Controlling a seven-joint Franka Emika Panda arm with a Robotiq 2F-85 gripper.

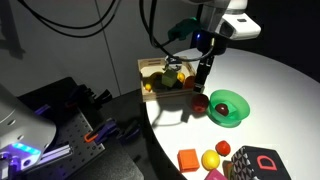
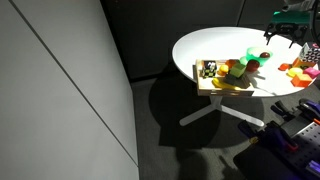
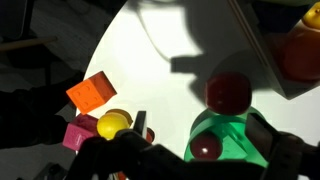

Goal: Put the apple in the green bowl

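The green bowl sits on the white table at the bottom of the wrist view. The glossy red apple lies outside it, near the rim. My gripper is open and empty above the bowl, with one dark finger on each side of it. In an exterior view the gripper hangs just behind the bowl, and the apple shows as a red spot beside it. A dark maroon lump lies inside the bowl.
A wooden tray with several toy fruits stands behind the gripper. An orange block, a yellow fruit and a pink block lie near one finger. A black box is at the table's front edge.
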